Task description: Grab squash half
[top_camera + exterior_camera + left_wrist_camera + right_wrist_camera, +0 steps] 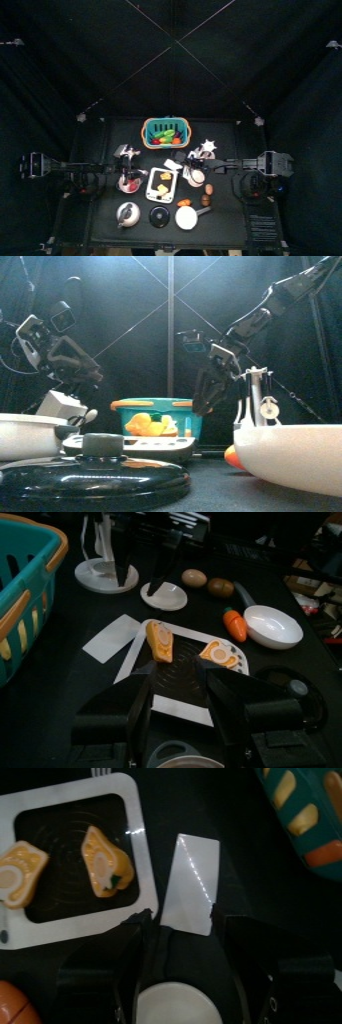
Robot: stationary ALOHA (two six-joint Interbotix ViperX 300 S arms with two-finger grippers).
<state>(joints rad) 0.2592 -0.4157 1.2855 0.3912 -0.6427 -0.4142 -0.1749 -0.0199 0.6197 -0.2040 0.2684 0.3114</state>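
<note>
Two orange squash halves lie on a white-rimmed black tray point(194, 640) in the table's middle. In the left wrist view one half point(160, 642) stands on edge and the other point(222, 655) lies flat. In the right wrist view they show as one half point(104, 860) and another point(23, 873). In the top view they point(163, 183) are small. My left gripper point(179, 680) is open and empty, just to the left of the tray. My right gripper point(186, 923) is open and empty over a white card point(194, 883) beside the tray.
A teal basket point(166, 130) with food stands behind the tray. A white bowl point(274, 625), a carrot point(234, 622), two brown eggs point(195, 578) and a white utensil stand point(104, 574) surround it. A pot lid point(87, 471) and a large white bowl point(287, 456) sit at the front edge.
</note>
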